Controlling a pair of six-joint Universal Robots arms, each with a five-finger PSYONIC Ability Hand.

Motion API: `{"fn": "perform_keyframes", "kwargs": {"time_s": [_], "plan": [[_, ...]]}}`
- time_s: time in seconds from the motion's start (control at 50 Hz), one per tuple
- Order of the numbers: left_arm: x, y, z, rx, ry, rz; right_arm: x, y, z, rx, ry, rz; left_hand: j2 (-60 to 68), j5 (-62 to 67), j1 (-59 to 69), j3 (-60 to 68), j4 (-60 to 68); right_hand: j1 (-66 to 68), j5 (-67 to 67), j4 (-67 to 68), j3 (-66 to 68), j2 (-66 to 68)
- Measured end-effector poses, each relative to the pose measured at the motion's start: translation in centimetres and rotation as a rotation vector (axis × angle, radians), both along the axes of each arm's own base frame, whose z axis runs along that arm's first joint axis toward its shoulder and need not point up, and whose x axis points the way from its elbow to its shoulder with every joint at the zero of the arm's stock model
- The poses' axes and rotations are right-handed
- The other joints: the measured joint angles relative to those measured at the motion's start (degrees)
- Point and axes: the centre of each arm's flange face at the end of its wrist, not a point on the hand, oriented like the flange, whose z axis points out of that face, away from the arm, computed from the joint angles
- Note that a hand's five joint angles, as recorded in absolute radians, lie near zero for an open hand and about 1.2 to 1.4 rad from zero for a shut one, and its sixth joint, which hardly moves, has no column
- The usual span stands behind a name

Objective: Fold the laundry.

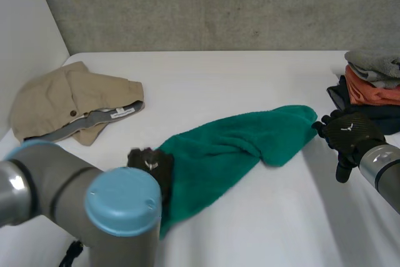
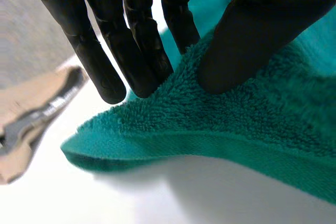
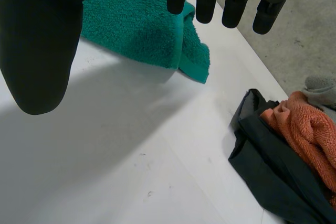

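The green towel (image 1: 231, 148) lies bunched in a long band across the middle of the white surface (image 1: 250, 79), running from the near left to the far right. The left hand (image 1: 150, 162) is at its near-left end. In the left wrist view this hand (image 2: 131, 35) pinches the towel's (image 2: 252, 114) edge, the thumb (image 2: 247, 45) pressed on the pile and the straight fingers (image 2: 142, 61) set against the other side of the raised fold. The hem there stands clear of the surface with shadow beneath it. The right hand (image 1: 349, 132) hovers just beside the towel's far-right end. In its own wrist view the fingers (image 3: 205, 3) are straight and spread from the thumb (image 3: 42, 40), holding nothing, with the towel's corner (image 3: 131, 24) beyond the fingertips and bare surface under the palm. Open surface lies in front of the towel and behind it up to the grey wall (image 1: 219, 4). A beige garment (image 1: 72, 101) lies rumpled at the far left, well apart from the towel. A stack of folded laundry (image 1: 374, 89), grey over orange over dark cloth, sits at the right edge near the right hand and is cut off by the frame. The left arm (image 1: 75, 204) covers the towel's nearest part and most of the left hand in the head view.
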Motion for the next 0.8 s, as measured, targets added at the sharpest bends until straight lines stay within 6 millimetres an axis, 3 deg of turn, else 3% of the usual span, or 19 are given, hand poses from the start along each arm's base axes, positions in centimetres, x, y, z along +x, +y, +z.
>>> {"fn": "perform_keyframes", "kwargs": {"time_s": [0.14, 0.22, 0.42, 0.56, 0.68, 0.74, 0.76, 0.8], "plan": [[0.5, -1.0, 5.4, -0.117, 0.132, 0.022, -0.2, 0.0, 0.5, 0.001, -0.018, -0.014, 0.0, 0.0, 0.0, 0.01, 0.0, 0.0, 0.0, 0.0, 0.0, 0.0], [0.9, -1.4, 7.4, -0.158, 0.169, 0.038, -0.3, 0.2, 0.7, 0.041, -0.07, -0.039, 0.01, 0.0, 0.0, 0.03, 0.0, 0.0, 0.0, 0.0, 0.0, 0.0], [1.7, -2.2, 9.8, -0.197, 0.206, 0.065, 0.6, 0.6, 0.1, 0.276, -0.292, -0.01, 0.11, 0.0, 0.0, 0.2, 0.21, 0.0, 0.0, 0.0, 0.0, 0.0], [1.7, -1.8, 11.0, -0.214, 0.233, 0.039, 2.2, -1.5, -1.5, 0.312, -0.411, 0.016, 0.11, 0.0, 0.0, 0.2, 0.21, 0.0, 0.0, 0.0, 0.0, 0.0], [1.7, -1.6, 11.9, -0.231, 0.256, 0.023, 5.0, -3.5, -3.4, 0.285, -0.434, 0.05, 0.12, 0.0, 0.0, 0.21, 0.22, 0.46, 0.93, 0.83, 0.95, 0.75], [1.7, -1.5, 12.2, -0.238, 0.264, 0.021, 5.7, -4.2, -4.0, 0.265, -0.426, 0.046, 0.12, 0.0, 0.0, 0.21, 0.22, 6.62, 7.22, 6.86, 7.77, 7.84], [1.7, -1.5, 12.5, -0.244, 0.27, 0.021, 6.3, -4.7, -4.3, 0.244, -0.419, 0.041, 0.11, 0.0, 0.0, 0.21, 0.22, 21.96, 21.63, 22.39, 22.82, 23.33], [1.7, -1.5, 12.7, -0.25, 0.276, 0.022, 6.8, -5.2, -4.5, 0.211, -0.411, 0.032, 0.12, 0.0, 0.0, 0.21, 0.22, 39.08, 39.73, 39.59, 39.91, 41.57]]}}
